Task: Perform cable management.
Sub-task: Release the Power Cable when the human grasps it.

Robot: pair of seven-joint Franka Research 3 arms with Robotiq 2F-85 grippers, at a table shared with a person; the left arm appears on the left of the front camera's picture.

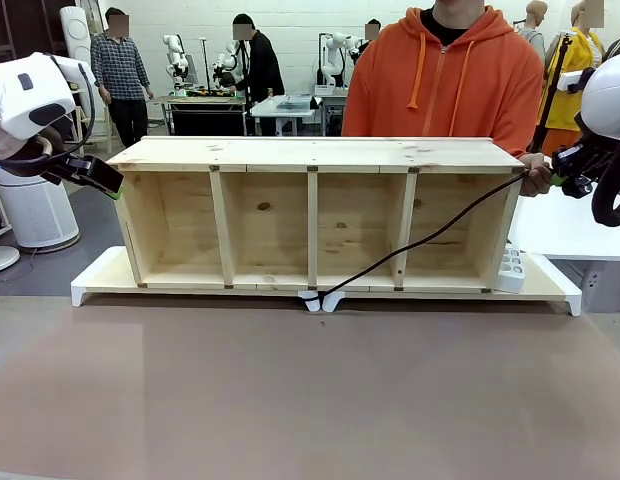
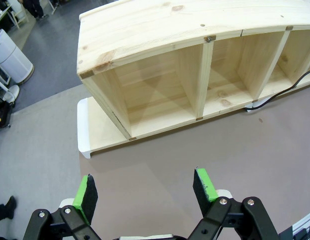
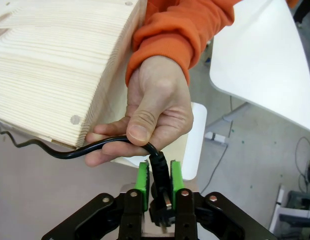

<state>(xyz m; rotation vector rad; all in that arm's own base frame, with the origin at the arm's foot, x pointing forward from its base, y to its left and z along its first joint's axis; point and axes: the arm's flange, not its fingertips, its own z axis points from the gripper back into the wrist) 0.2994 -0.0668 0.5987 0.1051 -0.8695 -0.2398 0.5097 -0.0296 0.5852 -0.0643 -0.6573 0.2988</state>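
Now my right gripper (image 3: 157, 175) pinches the cable (image 3: 102, 146) plug beside the person's hand (image 3: 155, 112), a handover; my left gripper (image 2: 145, 187) hangs open.

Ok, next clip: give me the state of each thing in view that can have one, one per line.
cable: slack, running from the shelf's bottom middle across the shelf to its right end.
plug: between the right tool's pads.
person's hand: gripping the cable just behind the plug.
right tool: pads closed against the plug.
left tool: open, empty, above the table.
wooden shelf: upright, compartments empty apart from the cable crossing.
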